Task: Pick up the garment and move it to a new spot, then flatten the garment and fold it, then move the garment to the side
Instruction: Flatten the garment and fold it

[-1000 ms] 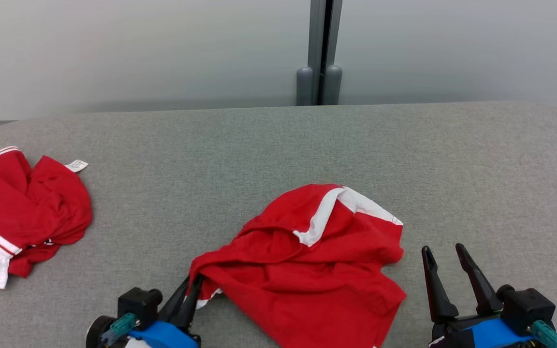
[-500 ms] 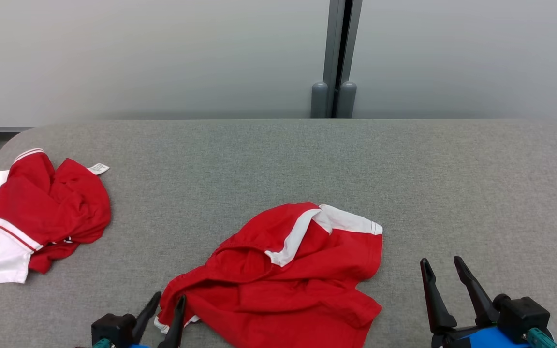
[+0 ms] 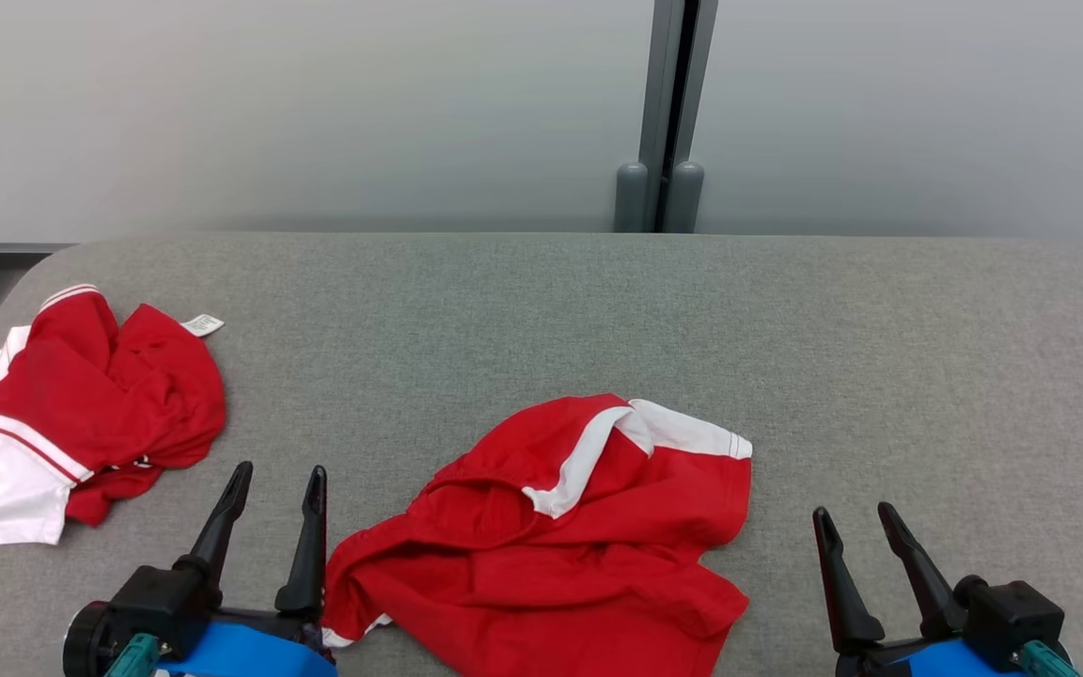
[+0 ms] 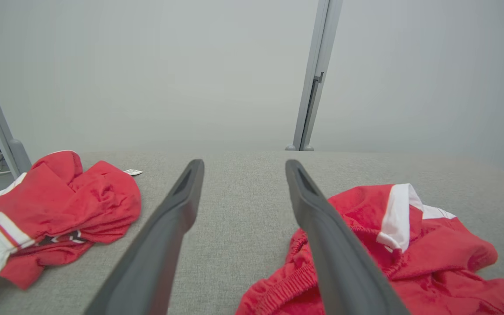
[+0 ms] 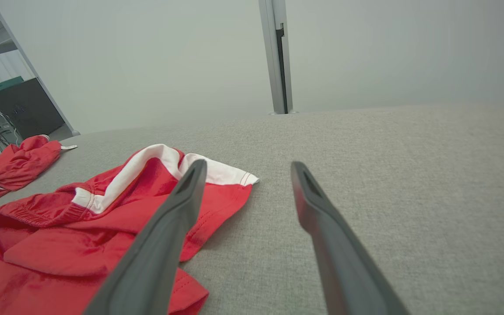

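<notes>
Just beside the wide, empty left gripper (image 3: 279,468) lies a corner of the garment (image 3: 551,545), while the equally wide right gripper (image 3: 851,511) stands farther off.

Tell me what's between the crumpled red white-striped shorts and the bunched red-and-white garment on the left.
In the head view: bare grey fabric tabletop, with the open left gripper over it beside the shorts.
</notes>
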### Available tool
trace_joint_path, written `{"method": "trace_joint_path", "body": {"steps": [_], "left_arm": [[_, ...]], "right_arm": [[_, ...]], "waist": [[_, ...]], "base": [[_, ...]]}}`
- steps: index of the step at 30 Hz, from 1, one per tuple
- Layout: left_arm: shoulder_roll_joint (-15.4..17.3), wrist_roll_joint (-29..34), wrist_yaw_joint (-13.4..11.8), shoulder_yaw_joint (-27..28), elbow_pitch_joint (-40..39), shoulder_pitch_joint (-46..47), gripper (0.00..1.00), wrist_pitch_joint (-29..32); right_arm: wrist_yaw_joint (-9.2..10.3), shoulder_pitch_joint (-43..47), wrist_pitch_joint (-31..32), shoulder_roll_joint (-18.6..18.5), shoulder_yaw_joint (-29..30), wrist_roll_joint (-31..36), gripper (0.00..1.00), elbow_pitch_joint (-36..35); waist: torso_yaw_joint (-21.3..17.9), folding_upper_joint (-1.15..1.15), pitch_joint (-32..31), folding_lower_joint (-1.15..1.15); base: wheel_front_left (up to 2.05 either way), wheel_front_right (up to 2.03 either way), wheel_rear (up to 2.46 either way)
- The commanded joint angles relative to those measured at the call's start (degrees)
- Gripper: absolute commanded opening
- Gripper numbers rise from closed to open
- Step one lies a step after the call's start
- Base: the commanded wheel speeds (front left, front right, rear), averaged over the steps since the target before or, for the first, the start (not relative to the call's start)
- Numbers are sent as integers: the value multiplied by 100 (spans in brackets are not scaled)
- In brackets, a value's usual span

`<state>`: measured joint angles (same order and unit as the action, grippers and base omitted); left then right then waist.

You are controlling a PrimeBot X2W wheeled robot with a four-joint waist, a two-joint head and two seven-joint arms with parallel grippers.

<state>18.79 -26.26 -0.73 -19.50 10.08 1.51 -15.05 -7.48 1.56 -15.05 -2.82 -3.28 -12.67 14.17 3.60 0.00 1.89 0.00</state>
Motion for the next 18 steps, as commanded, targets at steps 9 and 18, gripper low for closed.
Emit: {"method": "trace_joint_path", "body": {"steps": [9, 18], "left_arm": [[-531, 706, 289, 104, 37, 87, 100, -18], [-866, 1022, 697, -512, 1156, 721, 100, -18]], "right_arm": [[-3, -171, -19, -14, -70, -24, 100, 24], [-3, -261, -19, -14, -71, -54, 100, 7]], "waist": [[-249, 0, 121, 0], [-624, 0, 314, 0]], "base": [[0, 0, 0], [0, 0, 0]]}}
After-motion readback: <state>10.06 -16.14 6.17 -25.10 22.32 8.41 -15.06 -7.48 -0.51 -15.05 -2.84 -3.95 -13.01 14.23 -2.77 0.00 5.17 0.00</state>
